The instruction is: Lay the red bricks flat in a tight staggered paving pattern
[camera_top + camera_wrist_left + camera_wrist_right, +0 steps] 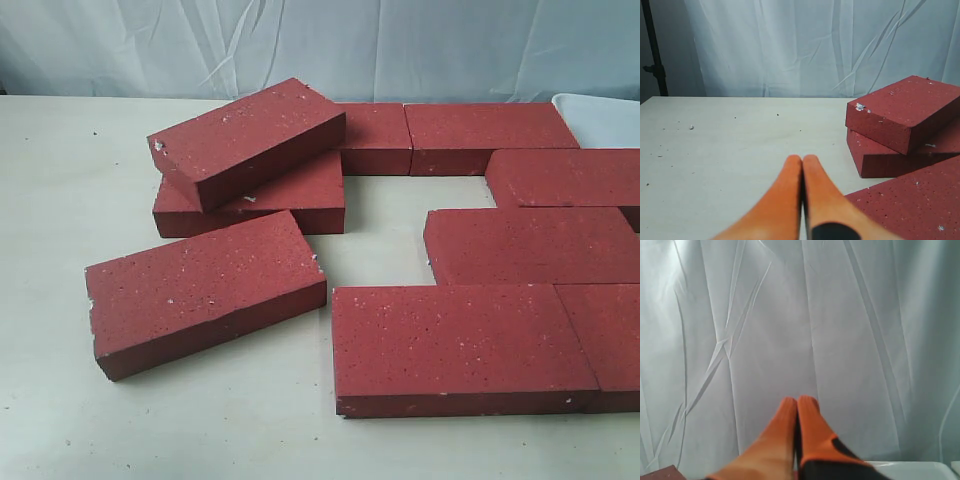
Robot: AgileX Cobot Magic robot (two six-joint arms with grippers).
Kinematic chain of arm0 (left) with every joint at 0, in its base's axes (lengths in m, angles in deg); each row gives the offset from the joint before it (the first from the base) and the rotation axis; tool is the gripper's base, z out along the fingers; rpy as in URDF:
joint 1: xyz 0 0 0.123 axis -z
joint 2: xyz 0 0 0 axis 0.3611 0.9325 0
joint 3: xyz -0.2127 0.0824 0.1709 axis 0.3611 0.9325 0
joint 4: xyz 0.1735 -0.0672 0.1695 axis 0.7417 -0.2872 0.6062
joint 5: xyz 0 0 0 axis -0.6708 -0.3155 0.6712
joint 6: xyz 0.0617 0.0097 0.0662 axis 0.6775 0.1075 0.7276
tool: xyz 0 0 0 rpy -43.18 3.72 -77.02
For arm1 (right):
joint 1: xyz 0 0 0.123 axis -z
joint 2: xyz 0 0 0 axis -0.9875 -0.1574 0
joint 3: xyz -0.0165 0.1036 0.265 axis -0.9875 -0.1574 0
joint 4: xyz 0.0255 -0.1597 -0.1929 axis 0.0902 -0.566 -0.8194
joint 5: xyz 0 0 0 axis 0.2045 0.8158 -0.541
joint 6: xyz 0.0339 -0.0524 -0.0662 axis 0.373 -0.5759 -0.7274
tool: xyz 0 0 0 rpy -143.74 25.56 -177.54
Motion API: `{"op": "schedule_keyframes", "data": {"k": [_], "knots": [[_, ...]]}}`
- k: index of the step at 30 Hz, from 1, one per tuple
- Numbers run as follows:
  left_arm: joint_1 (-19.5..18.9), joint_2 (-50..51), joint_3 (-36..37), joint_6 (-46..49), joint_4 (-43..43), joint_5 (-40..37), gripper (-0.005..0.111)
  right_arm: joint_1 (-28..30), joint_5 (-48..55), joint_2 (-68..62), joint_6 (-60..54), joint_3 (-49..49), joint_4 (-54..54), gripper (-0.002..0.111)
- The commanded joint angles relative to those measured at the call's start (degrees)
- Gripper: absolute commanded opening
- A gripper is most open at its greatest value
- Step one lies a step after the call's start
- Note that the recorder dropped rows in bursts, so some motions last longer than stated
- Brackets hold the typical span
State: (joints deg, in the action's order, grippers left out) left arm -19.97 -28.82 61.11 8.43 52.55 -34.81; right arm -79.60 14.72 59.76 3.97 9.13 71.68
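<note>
A pale cream desk (60, 170), dotted with small crumbs, is backed by a creased white curtain (300, 40). A dark stand (652, 50) is seen beyond the desk's far edge, and a white tray (600, 120) is set at the back of the desk.

The red bricks (460, 340) are spread over the desk. Six are laid flat in offset rows, with long axes running across the exterior view and gaps left between some rows. Ahead of the left tool (802, 165) and off to one side, a top brick (905, 112) is stacked skewed on a lower brick (900, 155). A loose brick (200, 290) is laid flat just beside that tool, its long axis angled to the rows.

Each brick is dark red and grainy, flecked with white, and pale chips are seen at some corners.

The left tool's orange fingers are pressed together with nothing between them. The right tool (797, 407) is likewise closed and empty; it is pointed at the curtain, with a brick corner (662, 474) near it.
</note>
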Motion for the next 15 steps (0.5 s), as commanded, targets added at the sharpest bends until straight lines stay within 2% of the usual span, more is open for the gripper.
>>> {"op": "schedule_keyframes", "data": {"k": [1,15], "knots": [[0.05,-0.25,0.27,-0.28,0.13,0.38,0.000,0.26,8.66,-4.17,-0.47,6.89,-5.58,-0.001],[0.05,-0.25,0.27,-0.28,0.13,0.38,0.000,0.26,8.83,-21.51,-0.47,18.98,-7.13,-0.001]]}}
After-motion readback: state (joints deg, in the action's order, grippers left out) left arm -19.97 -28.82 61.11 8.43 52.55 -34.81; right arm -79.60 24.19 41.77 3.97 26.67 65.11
